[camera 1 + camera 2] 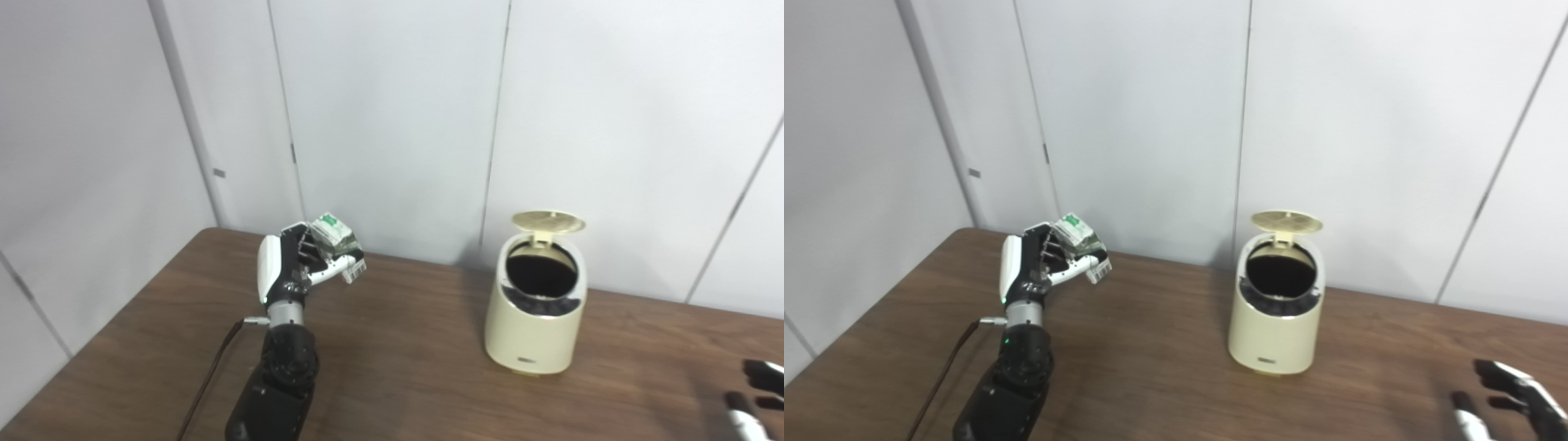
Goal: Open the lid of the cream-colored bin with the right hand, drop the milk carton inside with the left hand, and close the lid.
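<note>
Lid [547, 222] up on cream bin [535, 334] near tabletop [398, 367] back edge. My left hand [288, 263] fingers clamp milk carton [335, 237] aloft, well apart; right hand [1507, 398] fingers spread, empty, front-right corner.

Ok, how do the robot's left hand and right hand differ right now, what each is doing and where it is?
The left hand is raised above the table, well left of the cream-colored bin, while the right hand is also raised, at the lower right corner. The left hand is shut on the milk carton; the right hand holds nothing, fingers apart. Neither touches the bin, whose lid stands open.
</note>
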